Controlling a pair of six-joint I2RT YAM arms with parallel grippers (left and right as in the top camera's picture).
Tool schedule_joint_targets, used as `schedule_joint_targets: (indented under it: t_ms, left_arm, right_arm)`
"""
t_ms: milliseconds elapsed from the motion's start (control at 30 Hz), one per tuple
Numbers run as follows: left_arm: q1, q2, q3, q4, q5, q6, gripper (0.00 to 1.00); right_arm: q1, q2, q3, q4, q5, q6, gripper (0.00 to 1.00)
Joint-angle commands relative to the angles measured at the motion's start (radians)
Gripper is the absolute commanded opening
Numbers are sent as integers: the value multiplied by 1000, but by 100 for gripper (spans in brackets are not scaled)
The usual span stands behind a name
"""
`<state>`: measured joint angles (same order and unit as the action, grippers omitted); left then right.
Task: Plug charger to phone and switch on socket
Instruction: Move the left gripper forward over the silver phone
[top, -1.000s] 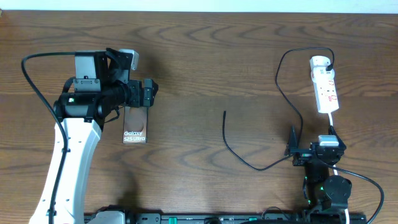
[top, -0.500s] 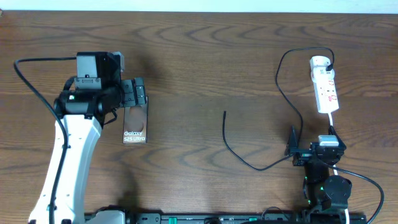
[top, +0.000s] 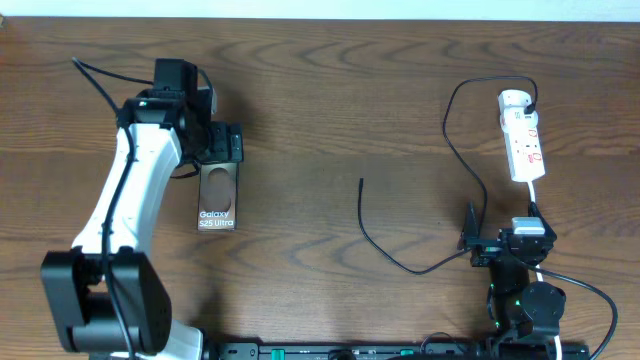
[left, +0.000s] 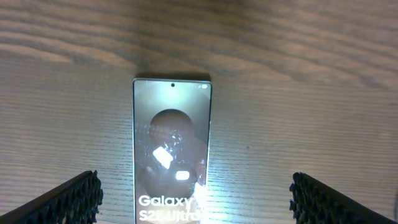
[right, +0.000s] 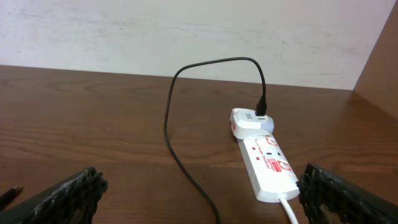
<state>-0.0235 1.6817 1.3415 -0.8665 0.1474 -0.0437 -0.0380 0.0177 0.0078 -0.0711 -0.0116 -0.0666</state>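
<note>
The phone (top: 218, 196) lies flat on the table at the left, its "Galaxy S25 Ultra" lettering at the near end; it fills the middle of the left wrist view (left: 172, 149). My left gripper (top: 220, 146) is open, hovering over the phone's far end, its fingers (left: 194, 198) wide on either side and apart from it. The charger cable (top: 452, 150) runs from the white socket strip (top: 522, 138) to its free tip (top: 361, 182) mid-table. My right gripper (top: 500, 243) is open and empty near the front edge; its view shows the strip (right: 264, 155) and the cable (right: 174, 112).
A white cord (top: 534, 200) leaves the strip toward the right arm's base. A white adapter (right: 247, 120) sits plugged at the strip's far end. A pale wall (right: 186, 31) bounds the table's far edge.
My left arm swung: its gripper turned a little and came down over the phone's far end. The phone, cable, strip and right arm stayed still.
</note>
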Motion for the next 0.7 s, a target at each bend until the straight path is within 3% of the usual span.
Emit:
schedule_joint_targets:
  t_ms: [0, 667]
  left_arm:
    - [-2, 54, 24, -7, -39, 24, 95]
    - [-3, 225, 14, 37, -70, 50, 95]
  right_arm:
    - [13, -2, -2, -4, -6, -10, 99]
    - [13, -2, -2, -4, -6, -10, 99]
